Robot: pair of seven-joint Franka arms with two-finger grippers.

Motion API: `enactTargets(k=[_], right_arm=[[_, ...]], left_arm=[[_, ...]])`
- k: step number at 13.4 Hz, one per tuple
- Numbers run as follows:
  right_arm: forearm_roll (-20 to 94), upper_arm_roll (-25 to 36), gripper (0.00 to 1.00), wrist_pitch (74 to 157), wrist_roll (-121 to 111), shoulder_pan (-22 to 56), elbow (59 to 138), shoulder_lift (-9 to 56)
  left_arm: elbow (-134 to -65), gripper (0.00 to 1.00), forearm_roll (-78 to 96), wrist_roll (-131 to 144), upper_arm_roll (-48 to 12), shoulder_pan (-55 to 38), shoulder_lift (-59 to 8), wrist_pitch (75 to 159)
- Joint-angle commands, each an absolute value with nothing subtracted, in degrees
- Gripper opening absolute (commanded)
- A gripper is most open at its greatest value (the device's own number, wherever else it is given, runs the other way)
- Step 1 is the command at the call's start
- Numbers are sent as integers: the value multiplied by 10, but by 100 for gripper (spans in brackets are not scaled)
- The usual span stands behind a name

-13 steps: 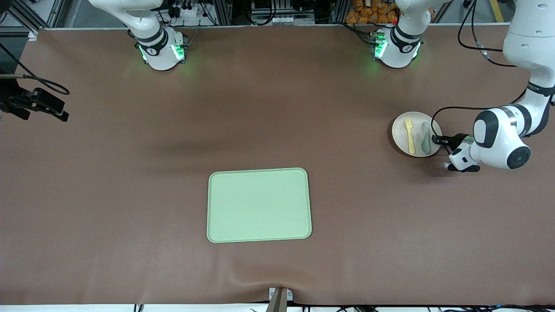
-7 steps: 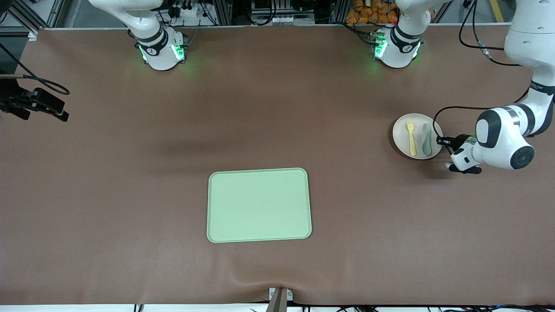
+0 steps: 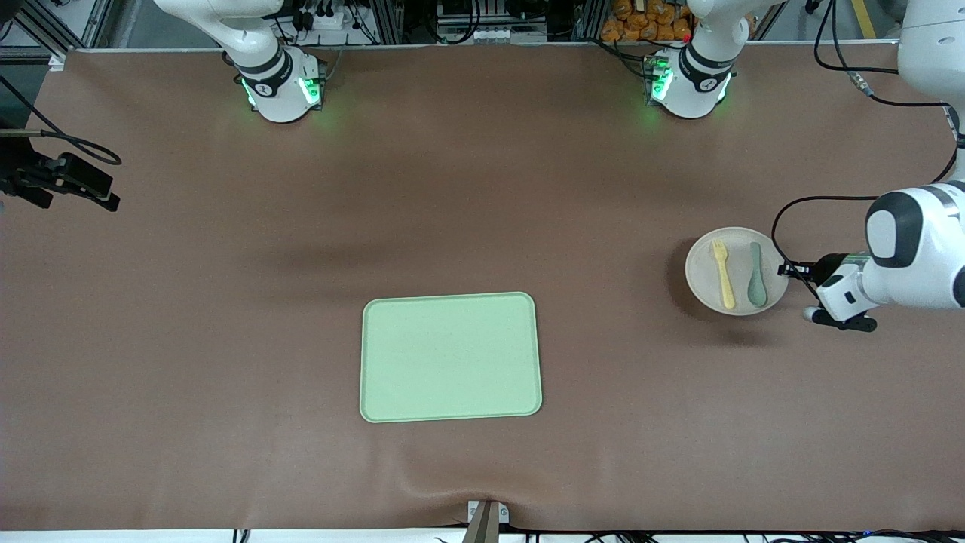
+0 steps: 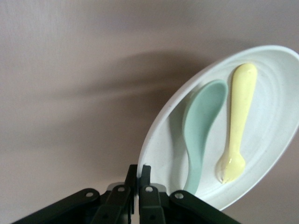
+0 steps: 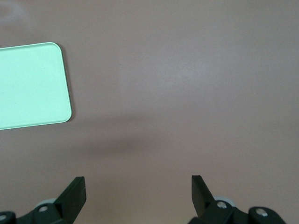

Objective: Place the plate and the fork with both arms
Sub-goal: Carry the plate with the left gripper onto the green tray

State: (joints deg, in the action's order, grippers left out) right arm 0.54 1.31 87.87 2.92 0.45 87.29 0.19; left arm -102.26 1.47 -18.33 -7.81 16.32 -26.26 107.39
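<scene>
The cream plate carries the pale-yellow fork and a grey-green spoon. My left gripper is shut on the plate's rim and holds it a little above the table near the left arm's end; its shadow lies on the table below. In the left wrist view the left gripper pinches the rim of the plate, with the fork and spoon on it. My right gripper is open and empty, high over bare table beside the tray.
The light-green tray lies mid-table, nearer the front camera; two corners of it show in the right wrist view. My right gripper sticks in at the right arm's end. Both arm bases stand along the table's back edge.
My left gripper has lifted the plate with fork and spoon and carried it over table nearer the front camera, slightly toward the left arm's end. Nothing else moved.
</scene>
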Motion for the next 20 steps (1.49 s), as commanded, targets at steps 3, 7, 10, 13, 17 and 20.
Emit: enactTargets(k=[3,7,10,13,17,20], right_arm=[[5,13,100,871,33,4,864,5],[5,13,100,871,33,4,864,5],[4,14,100,872,33,4,864,6],[6,14,100,875,32,-10,864,8],[6,14,100,880,28,-11,862,18],[7,13,100,914,26,-2,863,27]], left_arm=[[-929,0,91,-123,-108,117,-299,1053],[-799,0,131,34,-108,-5,-394,1056],[-722,0,133,127,-108,-82,-459,1119],[-721,0,156,141,-107,-151,-503,1262],[-721,0,157,178,-107,-199,-512,1304],[-722,0,156,192,-106,-223,-520,1314]])
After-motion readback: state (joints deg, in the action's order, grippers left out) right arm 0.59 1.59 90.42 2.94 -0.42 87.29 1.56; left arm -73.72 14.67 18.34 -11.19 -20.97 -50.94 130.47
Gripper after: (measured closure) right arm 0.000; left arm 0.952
